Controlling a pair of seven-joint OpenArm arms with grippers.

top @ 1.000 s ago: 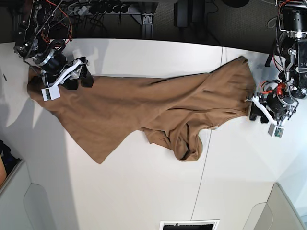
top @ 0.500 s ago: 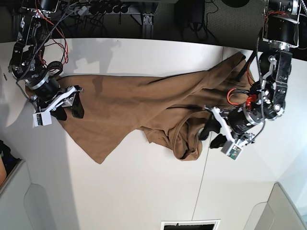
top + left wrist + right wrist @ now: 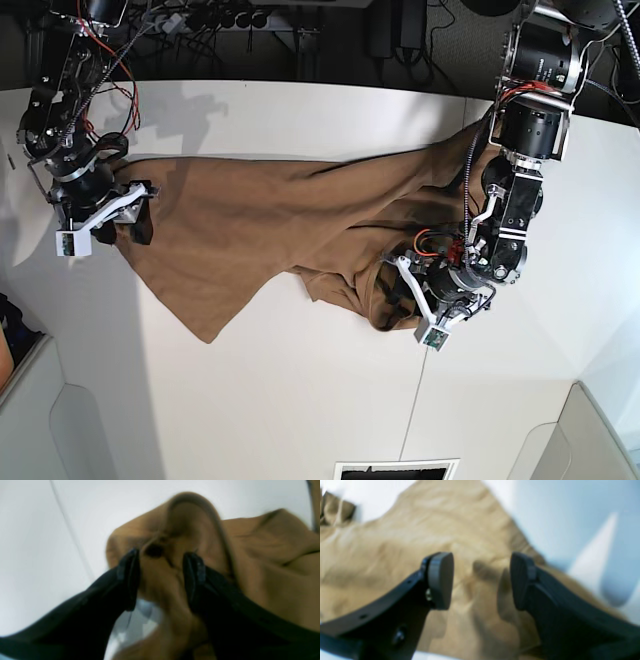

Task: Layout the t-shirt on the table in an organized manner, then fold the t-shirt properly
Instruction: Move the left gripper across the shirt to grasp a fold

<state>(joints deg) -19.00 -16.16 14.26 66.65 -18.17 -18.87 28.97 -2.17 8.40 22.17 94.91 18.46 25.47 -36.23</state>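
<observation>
layout stage: left pincer (image 3: 409,300), spread, hung over t-shirt (image 3: 260,215) bunching; needed a fold pinched. right pincer (image 3: 122,228) gaped.

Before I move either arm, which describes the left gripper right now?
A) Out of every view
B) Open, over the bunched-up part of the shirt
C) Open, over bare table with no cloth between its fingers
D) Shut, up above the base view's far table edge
B: the left gripper's fingers stand apart, with the crumpled folds of the t-shirt showing between them.
</observation>
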